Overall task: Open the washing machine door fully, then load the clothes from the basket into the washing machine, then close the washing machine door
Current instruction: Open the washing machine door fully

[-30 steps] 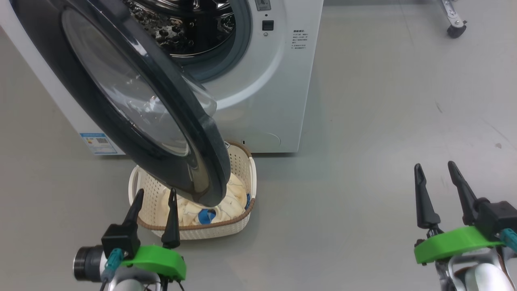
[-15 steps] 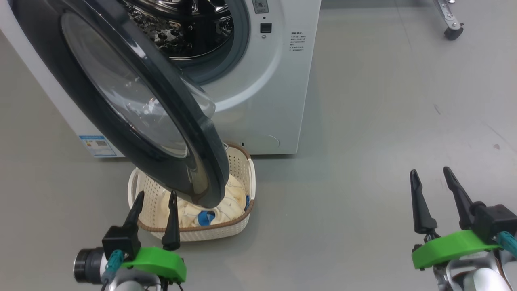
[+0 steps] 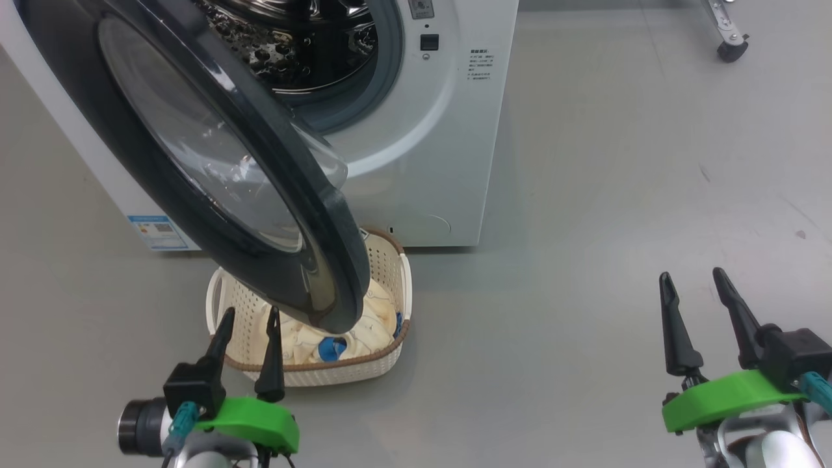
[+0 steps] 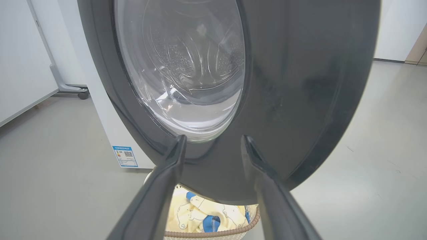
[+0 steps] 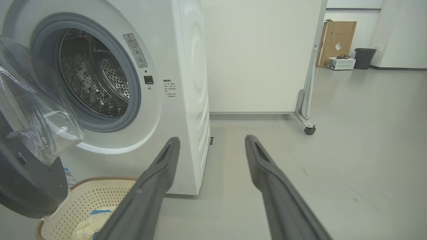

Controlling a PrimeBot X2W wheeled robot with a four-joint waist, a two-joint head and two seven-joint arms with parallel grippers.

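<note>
Hanging part-open above the basket [image 3: 392,273] in the head view, the door [image 3: 214,162] is covering part of the clothes [image 3: 372,317] lying inside it, just before the washer [image 3: 422,162]. The left gripper [image 3: 251,311] is hovering at the basket's near side and the right gripper [image 3: 690,273] well off to the side, both spread and empty. In the left wrist view, the parted fingers are framing the door's lower rim, with the clothes showing beneath. In the right wrist view, the parted fingers are pointing past the washer's corner.
</note>
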